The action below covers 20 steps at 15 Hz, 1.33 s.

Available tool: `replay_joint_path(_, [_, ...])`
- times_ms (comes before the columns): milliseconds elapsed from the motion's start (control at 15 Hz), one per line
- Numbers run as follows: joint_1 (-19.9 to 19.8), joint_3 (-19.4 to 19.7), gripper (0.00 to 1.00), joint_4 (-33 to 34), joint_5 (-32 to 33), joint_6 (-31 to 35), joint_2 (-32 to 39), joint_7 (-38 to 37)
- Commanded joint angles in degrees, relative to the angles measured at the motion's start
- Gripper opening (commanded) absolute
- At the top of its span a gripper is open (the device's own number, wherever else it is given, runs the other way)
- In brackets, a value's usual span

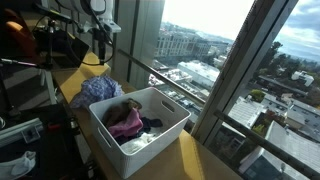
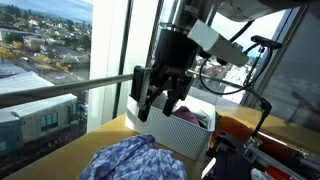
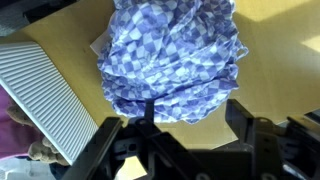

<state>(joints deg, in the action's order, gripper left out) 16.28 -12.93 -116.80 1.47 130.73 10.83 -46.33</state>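
A crumpled blue-and-white checked cloth (image 3: 170,60) lies on the yellow tabletop (image 3: 270,60). It shows in both exterior views (image 1: 97,92) (image 2: 135,160). My gripper (image 3: 180,138) hangs above it, open and empty, with its two black fingers spread near the cloth's edge. In both exterior views the gripper (image 2: 160,106) (image 1: 101,42) is well above the cloth and does not touch it.
A white plastic bin (image 1: 170,130) stands next to the cloth and holds pink and dark clothes (image 1: 127,120). Its ribbed wall (image 3: 40,90) is close beside the cloth. The bin also shows in an exterior view (image 2: 190,135). A window with a metal rail (image 2: 60,90) borders the table. Cables and equipment (image 1: 40,45) crowd the back.
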Motion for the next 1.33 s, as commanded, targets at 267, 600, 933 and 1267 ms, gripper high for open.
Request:
replay_joint_path(267, [-5.4,5.1,1.00,-5.1,0.0,1.6,-6.5,2.3])
replay_joint_path(600, [-9.8,9.3,1.00,-8.5,1.5,4.5,-5.1,3.2])
replay_joint_path(933, [-11.9,12.6,1.00,-12.4,3.8,9.4,-1.3,2.2])
replay_joint_path(1267, [-11.7,16.1,1.00,-15.0,6.1,15.9,4.5,1.7])
